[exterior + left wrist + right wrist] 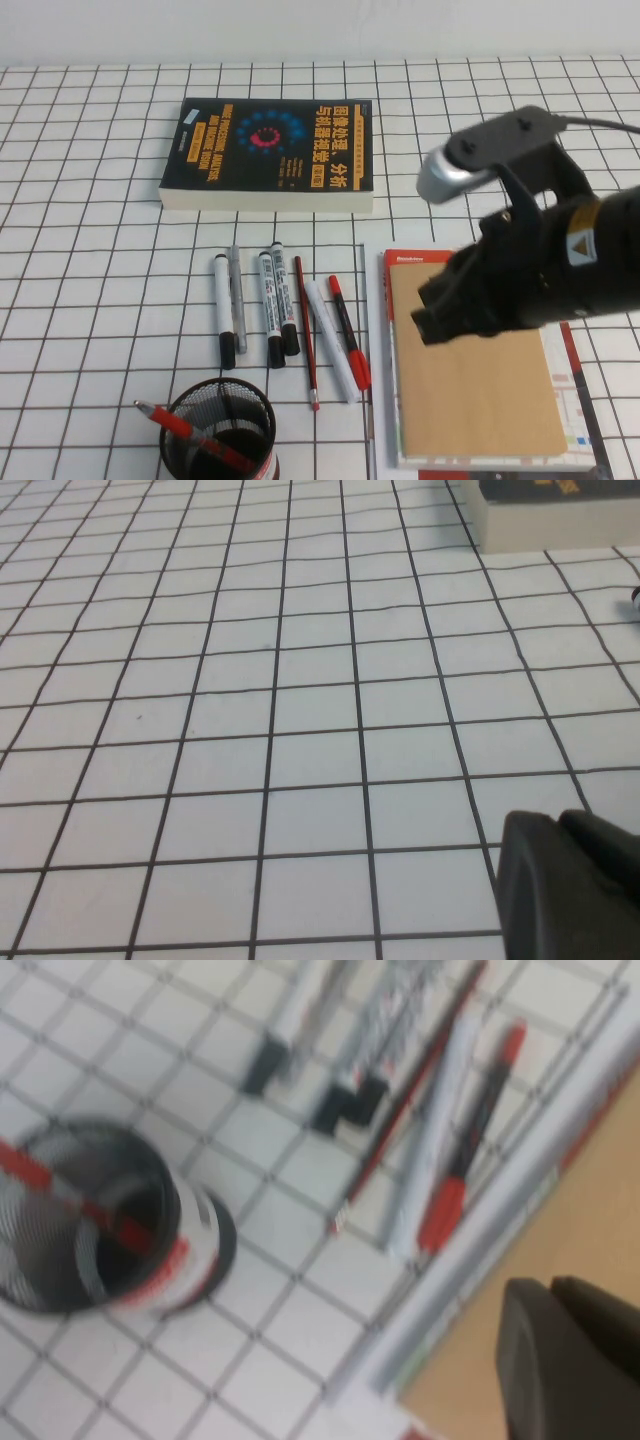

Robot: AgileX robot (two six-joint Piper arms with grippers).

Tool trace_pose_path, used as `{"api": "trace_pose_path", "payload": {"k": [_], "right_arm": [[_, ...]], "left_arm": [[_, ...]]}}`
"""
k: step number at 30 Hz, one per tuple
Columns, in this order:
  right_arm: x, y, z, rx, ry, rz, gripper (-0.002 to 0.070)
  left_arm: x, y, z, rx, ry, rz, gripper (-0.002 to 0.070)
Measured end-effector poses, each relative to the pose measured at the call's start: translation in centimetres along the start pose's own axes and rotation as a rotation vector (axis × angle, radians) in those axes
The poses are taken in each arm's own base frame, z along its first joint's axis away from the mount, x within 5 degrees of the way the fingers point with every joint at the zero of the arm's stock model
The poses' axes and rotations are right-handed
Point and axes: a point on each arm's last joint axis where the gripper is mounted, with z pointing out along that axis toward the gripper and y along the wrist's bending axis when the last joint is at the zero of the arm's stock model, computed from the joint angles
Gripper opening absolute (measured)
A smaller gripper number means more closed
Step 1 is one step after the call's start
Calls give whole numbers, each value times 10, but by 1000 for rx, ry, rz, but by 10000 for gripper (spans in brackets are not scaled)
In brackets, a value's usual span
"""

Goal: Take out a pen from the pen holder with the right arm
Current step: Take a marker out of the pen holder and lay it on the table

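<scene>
Closest in: right gripper (432, 322), closed tight and empty, hanging over tan notebook (480, 400). Beneath, gridded table (80, 250). Black book (268, 152) at far side. Mesh pen holder (220, 382) at near edge, left of notebook, red pen (185, 428) leaning inside. Loose pens (290, 315) between holder and book. Left gripper (570, 880) over bare grid; wide or closed, cannot tell.

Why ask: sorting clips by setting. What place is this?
Likely a desk staged for robot tests: book, pens, pen holder on a gridded table. Right end effector above the notebook, left end effector over the table.
</scene>
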Motion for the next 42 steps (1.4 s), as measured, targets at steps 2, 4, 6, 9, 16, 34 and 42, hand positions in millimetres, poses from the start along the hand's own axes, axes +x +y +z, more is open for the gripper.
{"api": "trace_pose_path", "payload": {"k": [2, 4, 6, 9, 16, 34, 42], "right_arm": [[12, -2, -5, 11, 59, -6, -14], [19, -2, -10, 17, 113, -7, -14], [23, -3, -12, 24, 152, -11, -14], [26, -5, -13, 42, 180, -30, -14], [33, -13, -10, 77, 177, -48, -14], [192, -99, -67, 509, -464, 316, -15], [239, -89, -65, 576, -679, 285, -15]], "left_arm": [[0, 0, 0, 0, 0, 0, -4], [0, 0, 0, 0, 0, 0, -4], [0, 0, 0, 0, 0, 0, -4], [0, 0, 0, 0, 0, 0, -4], [0, 0, 0, 0, 0, 0, -4], [0, 0, 0, 0, 0, 0, -4], [0, 0, 0, 0, 0, 0, -4]]}}
